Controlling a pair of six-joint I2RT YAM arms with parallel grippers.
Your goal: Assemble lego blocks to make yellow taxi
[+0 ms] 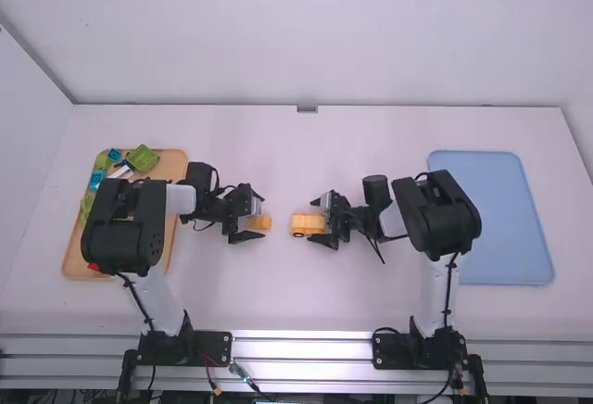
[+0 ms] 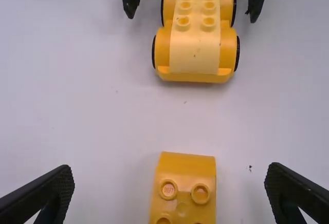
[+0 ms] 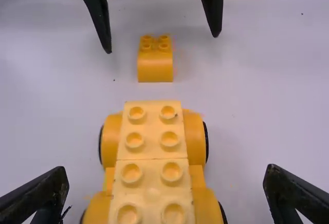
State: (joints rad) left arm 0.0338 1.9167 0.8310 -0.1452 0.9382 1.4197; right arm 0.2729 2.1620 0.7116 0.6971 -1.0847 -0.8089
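In the high view my left gripper (image 1: 247, 213) stands open around a small yellow block (image 1: 260, 222). My right gripper (image 1: 324, 219) is open at the wheeled yellow car body (image 1: 306, 224), across a gap from the block. The left wrist view has the studded, curved-end block (image 2: 183, 190) between the spread fingers of the left gripper (image 2: 169, 196), touching neither. Between the right gripper's (image 3: 166, 196) wide fingers lies the car body (image 3: 150, 167), topped with pale yellow studded bricks (image 3: 154, 175); the block (image 3: 155, 63) sits beyond its end.
A wooden tray (image 1: 82, 258) with green, blue, white and red pieces lies at the left, partly under the left arm. At the right is a light blue tray (image 1: 500, 214), with the right arm over its near left side.
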